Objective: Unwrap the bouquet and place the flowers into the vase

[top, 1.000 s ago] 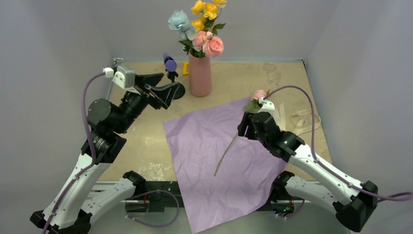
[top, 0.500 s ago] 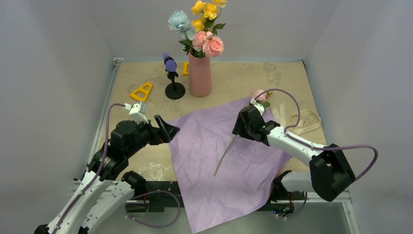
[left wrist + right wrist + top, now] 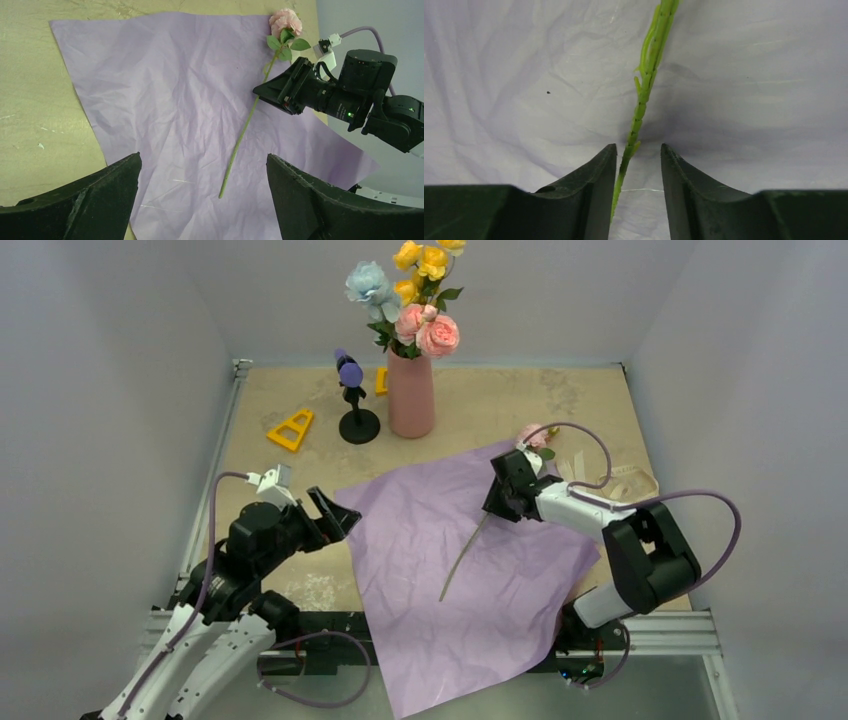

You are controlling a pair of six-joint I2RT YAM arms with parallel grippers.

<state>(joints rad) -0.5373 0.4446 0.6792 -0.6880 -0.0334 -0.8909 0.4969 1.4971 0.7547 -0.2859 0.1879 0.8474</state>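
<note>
Though lowered astride the thin green stem (image 3: 643,95), grips nothing as yet. Concerns the right pincer (image 3: 638,150): half spread, black fingers (image 3: 589,180) either side of the stem, close against one, a gap at the other. Placed just below the leaves, probably so as to lift the bloom end first and let the long tail hang for a drop into a narrow mouth.

Further out: lone artificial pink rose (image 3: 285,21) lying flat on a crinkled lilac paper sheet (image 3: 430,540), itself opened out across the sandy surface (image 3: 480,400). Long axis diagonal: bloom toward the far right, at the sheet's far corner; cut end toward the near edge and the arms' bases. Needs turning upright, cut end down, before going in.

Across the sheet: left pincer (image 3: 203,156), spread wide, holding nothing, near the paper's left corner, seemingly parked aside to leave room.

Beyond, at the far side: tall matte salmon-pink tapered vase (image 3: 411,395), upright, well apart from the rose, already carrying pink, yellow and pale-blue roses (image 3: 438,335). Just left of it, a black stand with a purple top (image 3: 352,400); right of the sheet, a loose cream ribbon (image 3: 625,485).
</note>
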